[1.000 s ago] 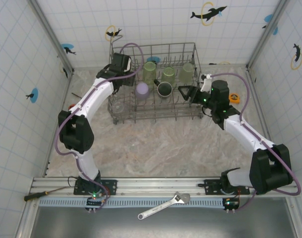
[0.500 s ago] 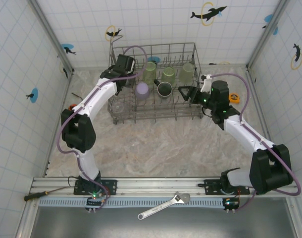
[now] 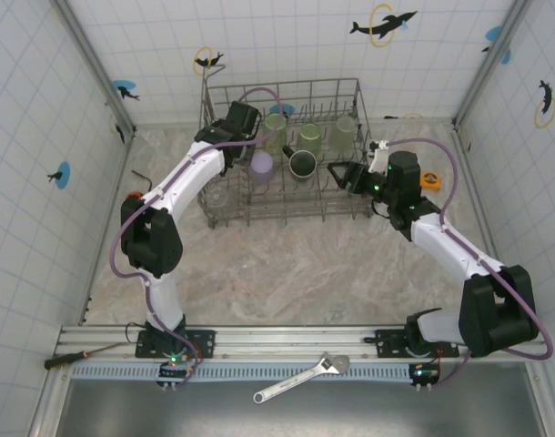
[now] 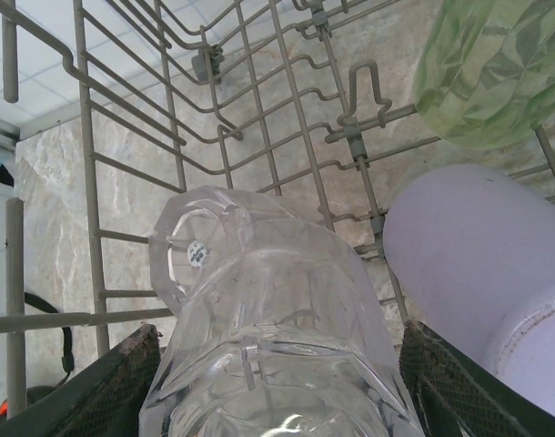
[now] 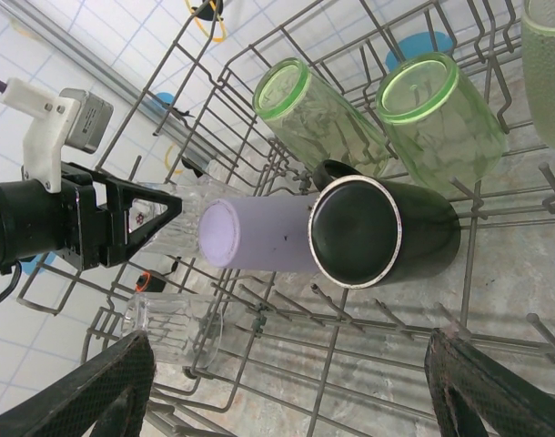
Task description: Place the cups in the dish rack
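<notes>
The stone-patterned bench (image 3: 287, 273) carries the wire rack (image 3: 323, 84) at its far side, near the tiled back wall. The left arm (image 3: 182, 177) reaches over the rack's left end and the right arm (image 3: 450, 246) comes in towards its right end. The left pincer (image 4: 287, 391) is closed on a clear cup (image 4: 268, 328), which sits between its two dark fingers with its base pointing away from the wrist. This cup hangs inside the left part of the rack, above the tines and just beside the lavender cup (image 5: 259, 237); I cannot tell whether it touches the wires. The right pincer (image 3: 339, 173) stands open with nothing between its fingers, at the rack's right side and facing in across the cups. In the rack's middle the black mug (image 5: 378, 232) stands upright, its mouth up, touching the lavender cup, which stands beside it with its flat base up. In the row behind, two green cups (image 5: 318, 109) (image 5: 437, 118) lie tilted with bases showing, and a third green cup (image 5: 550, 64) is further right. A second clear cup (image 5: 173, 328) lies in the rack's near left corner. A wrench (image 3: 300, 378) rests on the near ledge between the arm bases.
</notes>
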Controlling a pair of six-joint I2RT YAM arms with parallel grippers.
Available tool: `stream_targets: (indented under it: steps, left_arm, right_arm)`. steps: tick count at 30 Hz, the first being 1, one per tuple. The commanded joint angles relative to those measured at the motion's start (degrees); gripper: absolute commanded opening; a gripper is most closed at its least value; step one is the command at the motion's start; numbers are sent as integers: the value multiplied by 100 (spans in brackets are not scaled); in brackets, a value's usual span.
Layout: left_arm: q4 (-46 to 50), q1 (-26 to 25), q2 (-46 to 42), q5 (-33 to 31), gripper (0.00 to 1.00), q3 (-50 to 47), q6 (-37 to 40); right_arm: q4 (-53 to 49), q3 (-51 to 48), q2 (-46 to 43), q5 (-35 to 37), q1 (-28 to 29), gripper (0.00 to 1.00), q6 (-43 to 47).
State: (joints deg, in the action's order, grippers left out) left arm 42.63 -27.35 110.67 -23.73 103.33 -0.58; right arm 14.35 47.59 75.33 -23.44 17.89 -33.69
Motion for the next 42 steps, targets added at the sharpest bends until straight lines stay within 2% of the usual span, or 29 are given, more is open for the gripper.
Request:
stream_targets:
  steps: [1,6,24,42]
  left_arm:
    - [456,-69,4,-153,0,334,-152]
    - [747,-152,-9,-224,0,644,-301]
    - [1026,-191,250,-332,0,474,-496]
    - [987,-125,661,-1107,0,439,-395]
  right_arm:
    - [165,-150,-201,2,-25,80,-15]
    - [130,-181,-254,24,-29,80,12]
    - [143,-268,-352,24,-31,80,-32]
    - [251,-389,-387,-9,-27,80,-98]
